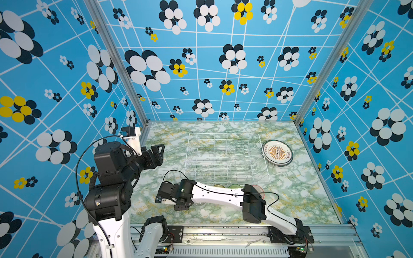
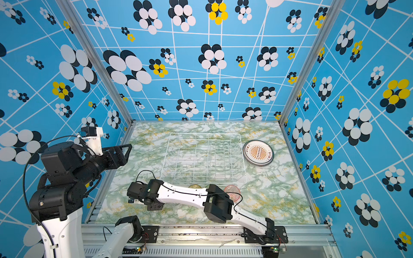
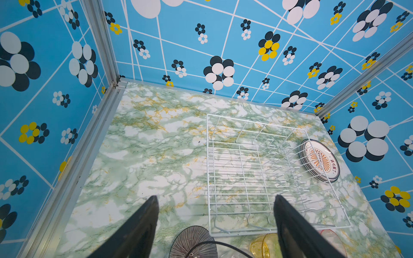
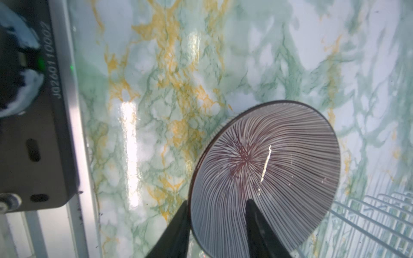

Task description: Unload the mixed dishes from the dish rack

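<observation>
The white wire dish rack (image 1: 223, 134) (image 2: 205, 134) (image 3: 209, 178) stands mid-table with nothing in it. A stack of printed plates (image 1: 277, 153) (image 2: 258, 153) lies flat to its right. The striped bowl (image 4: 268, 174) (image 3: 193, 242) rests on the table near the front left. My right gripper (image 4: 217, 202) (image 1: 159, 200) is open, one finger outside the bowl's rim and one inside. Amber (image 1: 218, 185), green (image 1: 234, 185) and pink (image 2: 232, 191) tumblers stand in front of the rack, partly hidden by the right arm. My left gripper (image 3: 215, 198) (image 1: 156, 154) hangs open and empty, high at the left.
The right arm (image 1: 219, 194) stretches across the front of the table from its base at the right. Patterned blue walls close in the left, back and right sides. A metal rail (image 1: 223, 230) runs along the front edge.
</observation>
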### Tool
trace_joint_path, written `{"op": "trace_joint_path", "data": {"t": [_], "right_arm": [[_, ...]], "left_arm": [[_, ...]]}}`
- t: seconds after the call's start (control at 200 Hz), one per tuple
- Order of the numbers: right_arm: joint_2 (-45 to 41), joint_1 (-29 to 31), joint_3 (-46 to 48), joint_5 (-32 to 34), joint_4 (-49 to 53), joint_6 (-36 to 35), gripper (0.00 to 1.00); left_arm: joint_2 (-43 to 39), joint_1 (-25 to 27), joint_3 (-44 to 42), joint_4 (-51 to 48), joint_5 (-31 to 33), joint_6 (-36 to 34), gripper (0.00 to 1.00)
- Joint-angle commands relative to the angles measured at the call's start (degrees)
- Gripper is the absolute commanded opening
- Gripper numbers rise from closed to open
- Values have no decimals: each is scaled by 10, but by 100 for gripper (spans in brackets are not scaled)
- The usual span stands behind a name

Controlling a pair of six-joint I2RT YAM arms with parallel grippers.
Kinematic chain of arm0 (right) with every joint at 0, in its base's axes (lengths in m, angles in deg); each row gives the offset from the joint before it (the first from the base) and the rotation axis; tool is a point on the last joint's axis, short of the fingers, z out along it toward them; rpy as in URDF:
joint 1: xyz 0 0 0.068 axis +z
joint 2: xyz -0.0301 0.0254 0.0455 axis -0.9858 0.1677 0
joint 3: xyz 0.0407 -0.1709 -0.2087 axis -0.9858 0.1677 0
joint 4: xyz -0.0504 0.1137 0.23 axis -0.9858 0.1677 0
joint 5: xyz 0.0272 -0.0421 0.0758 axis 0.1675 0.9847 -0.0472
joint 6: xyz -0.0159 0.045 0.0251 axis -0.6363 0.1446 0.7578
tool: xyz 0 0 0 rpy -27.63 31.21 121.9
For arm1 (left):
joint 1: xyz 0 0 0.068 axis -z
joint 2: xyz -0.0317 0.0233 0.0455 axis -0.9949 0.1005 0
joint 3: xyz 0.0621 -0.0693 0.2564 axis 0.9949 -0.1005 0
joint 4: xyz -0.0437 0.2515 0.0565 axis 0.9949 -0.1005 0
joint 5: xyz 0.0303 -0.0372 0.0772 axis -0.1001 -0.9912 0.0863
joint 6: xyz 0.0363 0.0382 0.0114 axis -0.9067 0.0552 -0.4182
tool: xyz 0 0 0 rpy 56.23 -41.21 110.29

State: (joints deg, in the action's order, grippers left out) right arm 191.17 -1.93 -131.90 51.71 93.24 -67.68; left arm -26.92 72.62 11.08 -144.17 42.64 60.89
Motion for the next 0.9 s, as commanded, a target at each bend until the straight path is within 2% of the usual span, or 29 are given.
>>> {"op": "trace_joint_path", "data": {"t": [0.0,0.155,0.33,0.435,0.565,0.71,0.825,0.895], "right_arm": [[-67,-2,35,-6,-66,16,43],[-138,-2,121,-28,-137,28,43],[-288,-16,258,-27,-229,66,43],[-372,-31,330,13,-251,89,45],[-487,-65,434,109,-260,128,51],[-622,-150,550,187,-263,206,56],[-731,-270,642,212,-254,280,57],[-798,-357,697,202,-260,314,57]], "left_arm": [[9,-3,-14,1,-11,-3,82],[15,-3,-17,-1,-9,-8,82],[24,-3,-24,-3,-4,-11,82],[29,-3,-29,-2,-1,-10,82],[37,6,-40,4,-1,-10,81],[49,56,-84,52,13,-2,82],[69,108,-141,113,59,3,83],[80,122,-185,168,82,8,84]]}}
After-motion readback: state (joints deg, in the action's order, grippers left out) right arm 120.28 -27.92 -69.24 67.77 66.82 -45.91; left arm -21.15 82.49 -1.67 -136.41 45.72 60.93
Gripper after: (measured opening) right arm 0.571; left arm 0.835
